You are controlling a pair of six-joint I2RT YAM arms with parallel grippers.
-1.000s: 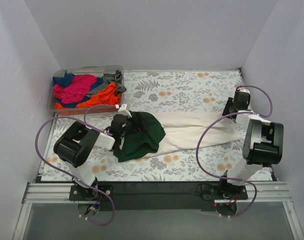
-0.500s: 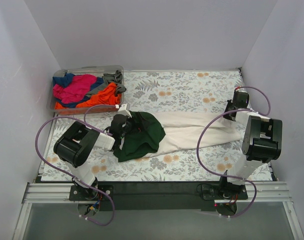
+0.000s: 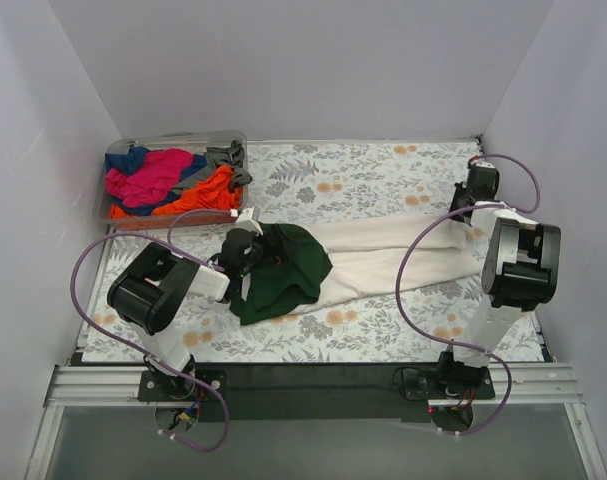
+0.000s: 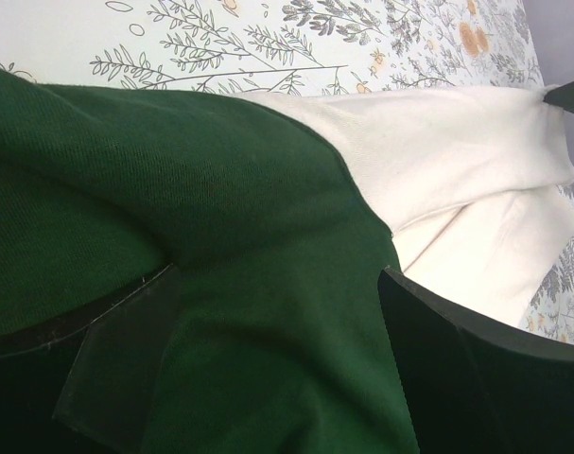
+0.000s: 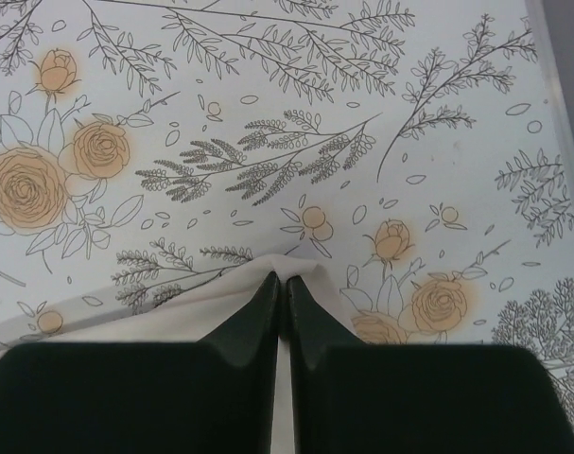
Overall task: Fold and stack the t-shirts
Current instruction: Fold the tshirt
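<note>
A large cream t-shirt (image 3: 383, 255) with a dark green sleeve part (image 3: 283, 270) lies stretched across the middle of the table. My left gripper (image 3: 245, 248) sits on the green cloth (image 4: 220, 189), and its jaws (image 4: 279, 274) stand wide open with green fabric bulging between them. At the far right, my right gripper (image 3: 470, 207) is shut on a pinched corner of the cream cloth (image 5: 201, 303), with the tips (image 5: 283, 279) pressed together just above the flowered table cover. Cream fabric (image 4: 457, 151) runs away to the right in the left wrist view.
A clear plastic bin (image 3: 173, 139) at the back left holds magenta (image 3: 148, 175), orange (image 3: 203, 192), blue (image 3: 128, 160) and grey (image 3: 223, 155) t-shirts. The right wall stands close beside the right arm. A flowered cover (image 3: 363, 180) spans the table.
My right gripper has closed on the cream corner and moved back and right, drawing the cloth's far edge with it. The left gripper has stayed in place.
</note>
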